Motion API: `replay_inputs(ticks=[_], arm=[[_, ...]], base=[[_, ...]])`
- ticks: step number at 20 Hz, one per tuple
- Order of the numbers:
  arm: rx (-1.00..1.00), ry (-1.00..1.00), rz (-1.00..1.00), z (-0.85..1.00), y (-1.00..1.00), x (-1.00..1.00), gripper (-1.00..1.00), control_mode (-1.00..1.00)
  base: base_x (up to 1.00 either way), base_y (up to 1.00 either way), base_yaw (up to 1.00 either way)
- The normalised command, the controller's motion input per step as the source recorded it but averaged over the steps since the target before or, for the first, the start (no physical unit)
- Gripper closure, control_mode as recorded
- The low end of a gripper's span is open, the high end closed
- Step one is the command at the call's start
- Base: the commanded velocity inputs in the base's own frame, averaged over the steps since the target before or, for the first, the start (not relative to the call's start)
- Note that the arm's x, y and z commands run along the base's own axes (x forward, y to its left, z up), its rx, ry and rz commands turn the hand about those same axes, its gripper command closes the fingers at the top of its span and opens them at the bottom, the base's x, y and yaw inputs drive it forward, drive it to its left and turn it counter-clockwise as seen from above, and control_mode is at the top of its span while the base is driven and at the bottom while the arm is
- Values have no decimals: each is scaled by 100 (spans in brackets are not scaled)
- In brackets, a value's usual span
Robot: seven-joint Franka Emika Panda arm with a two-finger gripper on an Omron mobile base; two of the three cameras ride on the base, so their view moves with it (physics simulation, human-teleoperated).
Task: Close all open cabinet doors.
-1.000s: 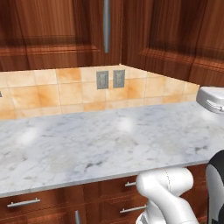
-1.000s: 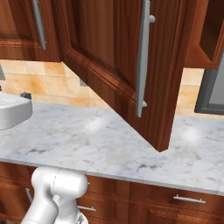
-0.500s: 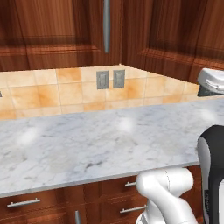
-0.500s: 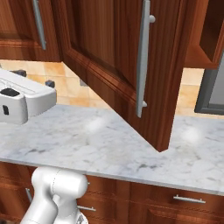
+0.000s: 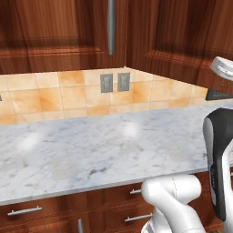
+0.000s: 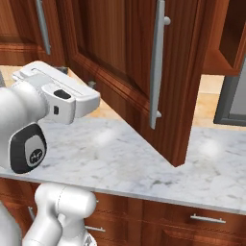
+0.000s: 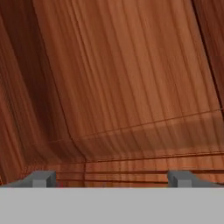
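One cabinet door (image 6: 139, 72) hangs wide open above the marble counter (image 6: 144, 163), its long silver handle (image 6: 157, 62) facing out over the worktop. The gripper (image 7: 111, 179) sits close to reddish wood paneling, its two dark fingertips (image 7: 41, 178) spread far apart and holding nothing. Two wall sockets (image 5: 114, 82) sit in the tiled wall behind.

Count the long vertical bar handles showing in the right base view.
2. One handle runs down the open cabinet door swung out over the marble counter; the other handle sits on the door at the upper left. Others may lie outside the picture.
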Motion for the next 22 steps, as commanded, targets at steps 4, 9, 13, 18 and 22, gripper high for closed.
replay_inputs(ticks=[4, 9, 13, 18, 22], arm=[[7, -11, 0, -1, -60, 51, -100, -100], [7, -8, 0, 0, -57, 52, -100, -100], [6, -3, 0, 0, -50, 46, -100, -100], [5, -2, 0, 0, -41, 47, -100, -100], [6, -5, 8, 0, -13, 83, -100, -100]], base=[[0, 0, 0], [0, 0, 0], [0, 0, 0], [0, 0, 0], [0, 0, 0]])
